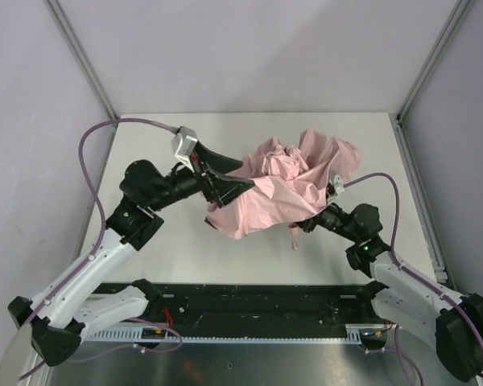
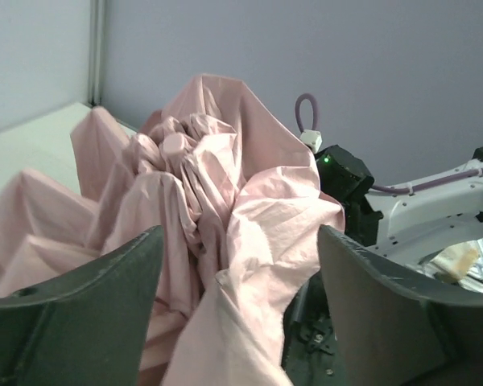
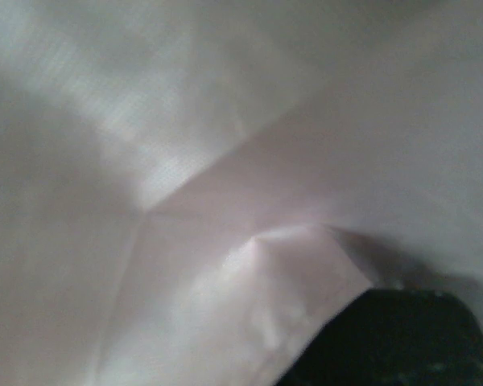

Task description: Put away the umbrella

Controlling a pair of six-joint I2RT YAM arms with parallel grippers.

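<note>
Heap of pale pink cloth, centre of the worktop (image 1: 177, 251) and toward its far side: that is the umbrella (image 1: 286, 189), canopy collapsed but loose and crumpled, nowhere near rolled. A thin pink strap (image 1: 293, 238) trails off its near edge. My left pincer (image 1: 246, 177) sits at the left edge of the heap, jaws wide apart; in the left wrist view the two dark fingers (image 2: 88, 297) frame a bunched fold of cloth, none of it clamped. My right pincer (image 1: 312, 220) comes in from the right and is buried under the cloth. Its own camera shows only blurred pink fabric and one dark finger corner. It is closed tight, but whether it nips cloth, rib or shaft I cannot tell. Shaft and handle are not visible in any view.

Step in hand, as I judge it: gathering the loose canopy in around the shaft, left side about to take a fresh bite. Task early to middling, with folding, wrapping and fastening all left to do. Next move calls for the left jaws to close on the bunched fold rather than a single skin of fabric, then draw it toward the middle while the right side anchors. Risk: thin cloth slipping free, or ribs snagging.
</note>
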